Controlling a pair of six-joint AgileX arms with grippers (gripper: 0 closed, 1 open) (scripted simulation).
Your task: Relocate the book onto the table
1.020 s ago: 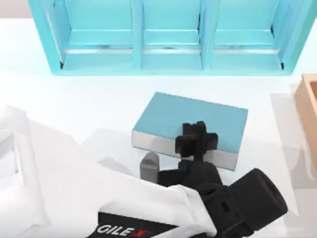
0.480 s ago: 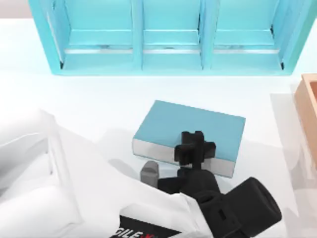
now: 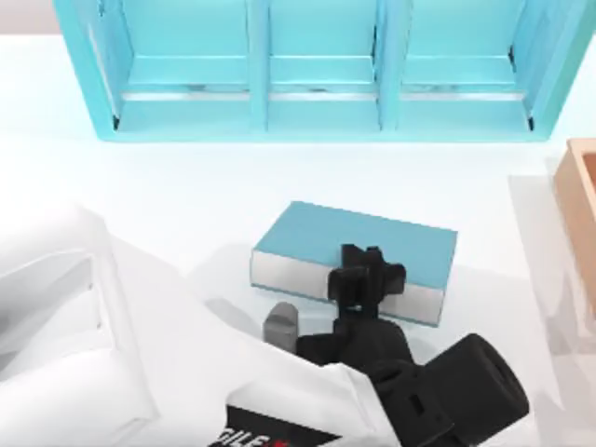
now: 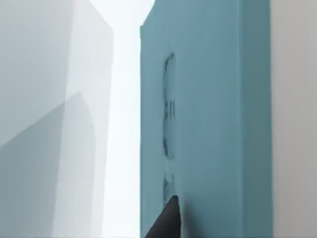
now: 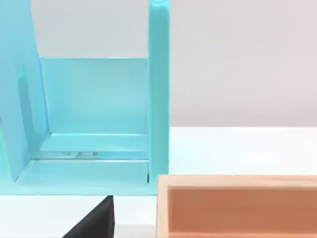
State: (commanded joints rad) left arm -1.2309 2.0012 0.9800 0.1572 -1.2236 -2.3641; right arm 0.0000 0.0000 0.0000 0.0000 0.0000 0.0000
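The teal-blue book [image 3: 372,237] is held tilted over the middle of the white table [image 3: 177,186], in front of the shelf, with its grey page edge facing the near side. My left gripper [image 3: 368,277] is shut on the book at the middle of that near edge. I cannot tell whether the book touches the table. In the left wrist view the book's cover [image 4: 208,119] runs lengthwise, with one dark fingertip [image 4: 166,220] against it. A dark part of my right gripper [image 5: 94,223] shows low in the right wrist view, left of centre below the shelf.
A light-blue compartmented shelf [image 3: 317,70] stands along the back of the table; its end compartment [image 5: 99,109] is open. A tan wooden box [image 3: 579,209] sits at the right edge, and its rim [image 5: 237,181] is close to the right wrist camera.
The book and my left gripper have come down toward the table, with the book's far edge dropping lower in the top view. The grip on it is unchanged.
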